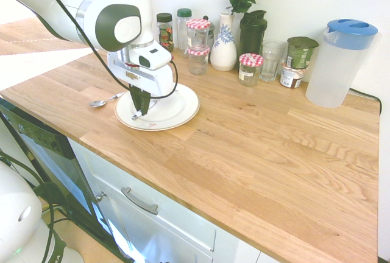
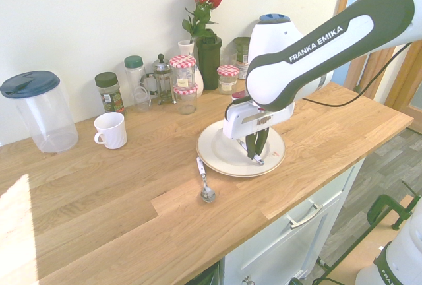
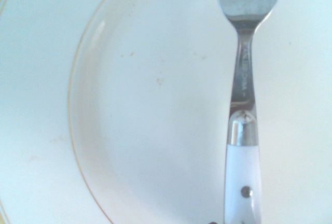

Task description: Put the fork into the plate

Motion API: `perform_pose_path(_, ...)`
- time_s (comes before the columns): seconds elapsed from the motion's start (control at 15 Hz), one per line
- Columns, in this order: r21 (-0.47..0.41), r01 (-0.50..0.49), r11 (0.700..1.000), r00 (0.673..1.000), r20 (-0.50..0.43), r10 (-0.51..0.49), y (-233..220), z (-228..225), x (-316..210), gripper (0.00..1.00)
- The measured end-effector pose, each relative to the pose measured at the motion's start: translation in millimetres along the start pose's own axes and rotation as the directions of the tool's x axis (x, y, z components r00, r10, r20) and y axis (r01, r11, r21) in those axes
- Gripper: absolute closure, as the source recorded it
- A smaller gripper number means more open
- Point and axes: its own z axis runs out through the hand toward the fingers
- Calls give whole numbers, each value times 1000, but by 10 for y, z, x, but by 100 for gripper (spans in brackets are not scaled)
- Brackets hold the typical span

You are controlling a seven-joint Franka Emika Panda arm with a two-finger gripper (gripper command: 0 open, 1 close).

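Wrist view puts the plate (image 3: 129, 130) directly under my jaws, filling the frame, with the fork (image 3: 243, 105) clamped between them by its white handle, tines reaching out over the plate's well. Gripper (image 1: 139, 109) points straight down, jaws narrow, shut on the fork; low over the plate, contact not readable. Step in hand: lowering for the drop. Next move, as I judge it: ease down until the fork lies nearly flat, then open and lift straight up. Risk: released high, it could bounce or skid off the rim.

Surface is a wooden worktop (image 1: 256, 147) in a kitchen. Pitcher (image 1: 339, 62), vase (image 1: 223, 47) and jars (image 1: 197, 47) stand well behind the jaws by the wall; a spoon (image 2: 204, 179) lies just beside the plate.
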Motion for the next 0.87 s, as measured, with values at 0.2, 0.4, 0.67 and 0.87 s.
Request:
perform_pose_path(0.2,1,-2,1000,1000,2,2,0,0,0,0)
perform_pose_path(0.4,-6,-3,1000,1000,8,3,3,29,-2,0)
perform_pose_path(0.67,12,-16,1000,1000,-8,16,-20,-62,116,0)
perform_pose_path(0.87,73,-40,996,997,-59,45,-104,-404,414,0)
